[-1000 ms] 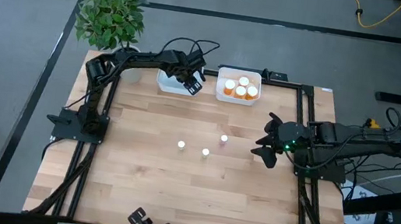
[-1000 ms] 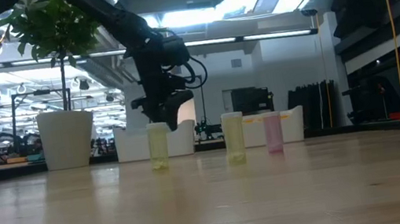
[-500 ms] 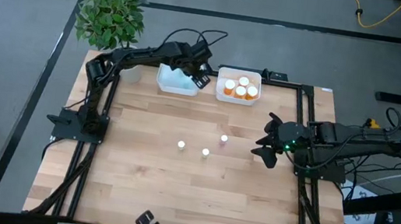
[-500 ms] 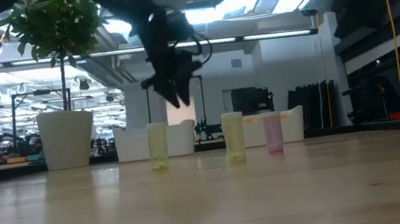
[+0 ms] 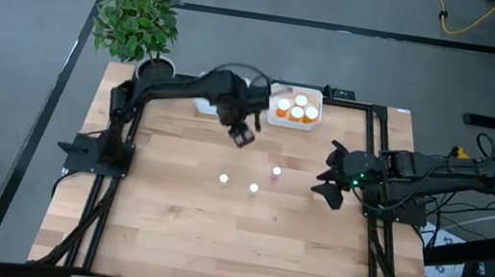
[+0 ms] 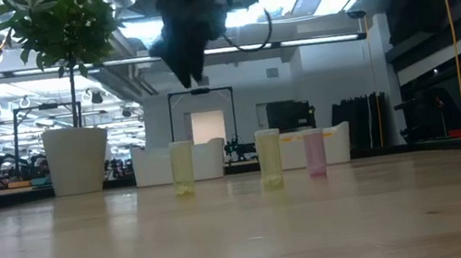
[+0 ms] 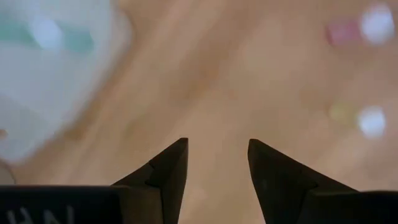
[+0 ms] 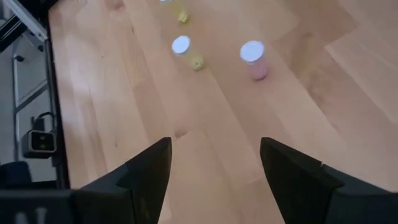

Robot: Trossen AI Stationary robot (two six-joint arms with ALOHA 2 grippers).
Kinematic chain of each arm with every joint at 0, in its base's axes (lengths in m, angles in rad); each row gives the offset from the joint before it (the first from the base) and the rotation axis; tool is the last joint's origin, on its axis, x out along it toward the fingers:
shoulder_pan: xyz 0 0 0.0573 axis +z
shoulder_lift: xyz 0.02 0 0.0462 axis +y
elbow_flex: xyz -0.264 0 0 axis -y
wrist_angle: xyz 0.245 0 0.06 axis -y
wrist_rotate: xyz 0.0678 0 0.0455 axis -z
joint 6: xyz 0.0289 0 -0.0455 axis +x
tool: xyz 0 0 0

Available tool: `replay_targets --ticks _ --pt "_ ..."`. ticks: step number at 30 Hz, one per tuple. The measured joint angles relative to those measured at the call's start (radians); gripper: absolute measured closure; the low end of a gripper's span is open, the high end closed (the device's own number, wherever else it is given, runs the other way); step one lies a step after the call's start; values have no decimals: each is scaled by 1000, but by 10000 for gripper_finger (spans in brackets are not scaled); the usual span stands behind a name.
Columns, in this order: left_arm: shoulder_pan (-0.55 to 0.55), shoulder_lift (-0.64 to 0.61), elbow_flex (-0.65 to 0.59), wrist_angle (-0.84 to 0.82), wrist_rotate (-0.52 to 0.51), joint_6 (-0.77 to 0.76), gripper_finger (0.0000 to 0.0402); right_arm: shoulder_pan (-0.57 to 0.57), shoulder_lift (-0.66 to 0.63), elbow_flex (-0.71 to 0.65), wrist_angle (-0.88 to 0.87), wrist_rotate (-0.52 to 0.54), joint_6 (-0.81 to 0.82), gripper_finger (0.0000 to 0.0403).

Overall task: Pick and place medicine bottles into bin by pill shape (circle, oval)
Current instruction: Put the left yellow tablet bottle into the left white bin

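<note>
Three small medicine bottles with white caps stand upright on the wooden table: a pale yellow‑green one [image 5: 222, 179], a second yellow‑green one [image 5: 253, 189] and a pink one [image 5: 276, 172]. In the low view they stand in a row [image 6: 183, 166], [image 6: 269, 156], [image 6: 314, 151]. My left gripper [image 5: 241, 136] hangs high above the table, just on the near side of the two white bins, pointing down, open and empty [image 7: 216, 149]. My right gripper [image 5: 329, 181] waits open at the table's right, tilted down toward the bottles [image 8: 214, 149].
Two white bins stand at the far edge: the left one [image 5: 202, 106], partly under my left arm, holds a bluish bottle [image 7: 43, 34]; the right one [image 5: 278, 92] holds several orange bottles. A potted plant [image 5: 136, 21] stands at the far left corner. Bare wood lies all around the bottles.
My left gripper has left the space over the left bin, risen, and swung toward the table's near and right side, out over the bare wood. It has tipped to point straight down. The three bottles and my right arm have kept still.
</note>
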Motion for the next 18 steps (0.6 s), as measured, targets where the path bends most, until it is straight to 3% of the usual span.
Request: replay_targets --ticks 6,13,18 --pt "-203 0 5 -195 1 -120 242 0 0 0 0 -74 0 156" --pt "-430 -5 -4 -160 -5 -267 242 0 0 0 1 -92 -22 156" --pt "-487 -5 -4 -126 -68 -403 231 1 0 0 1 -118 -19 156"
